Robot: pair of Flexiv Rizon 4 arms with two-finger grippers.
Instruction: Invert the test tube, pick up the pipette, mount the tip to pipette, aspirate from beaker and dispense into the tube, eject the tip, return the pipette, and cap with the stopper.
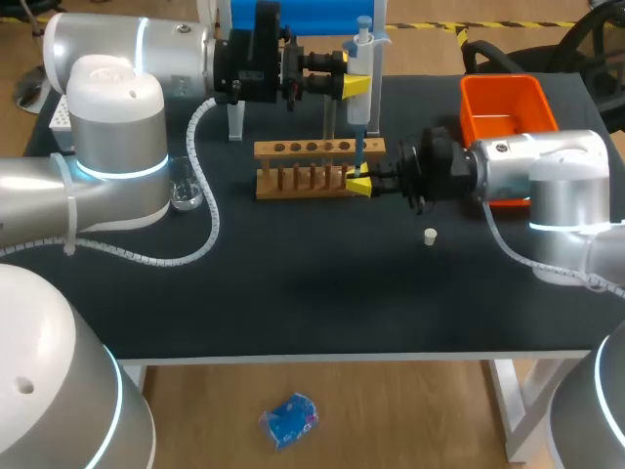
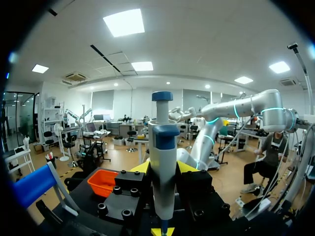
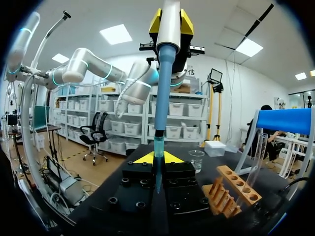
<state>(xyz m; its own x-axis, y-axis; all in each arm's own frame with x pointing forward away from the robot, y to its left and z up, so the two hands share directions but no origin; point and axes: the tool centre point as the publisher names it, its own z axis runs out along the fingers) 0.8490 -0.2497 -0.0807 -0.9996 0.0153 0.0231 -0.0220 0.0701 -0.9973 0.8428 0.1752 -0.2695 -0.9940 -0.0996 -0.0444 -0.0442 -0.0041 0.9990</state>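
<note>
My left gripper (image 1: 357, 85) is shut on a white pipette (image 1: 361, 68) with a blue plunger, held upright above the wooden tube rack (image 1: 320, 166). In the left wrist view the pipette (image 2: 162, 157) stands between the left gripper (image 2: 163, 169) fingers. My right gripper (image 1: 359, 183) is shut on a teal pipette tip (image 3: 158, 147) at the rack's right end. The pipette's blue shaft (image 3: 163, 83) runs down into that tip, just above the right gripper (image 3: 158, 158). A glass test tube (image 3: 256, 162) stands in the rack. A small white stopper (image 1: 430, 235) lies on the mat.
A glass beaker (image 1: 186, 193) sits by my left arm's forearm, seen also as the beaker (image 3: 197, 160) beyond the right gripper. An orange bin (image 1: 503, 107) stands at the back right, a blue pipette stand (image 1: 293, 15) at the back. The black table (image 1: 322, 293) has free room in front.
</note>
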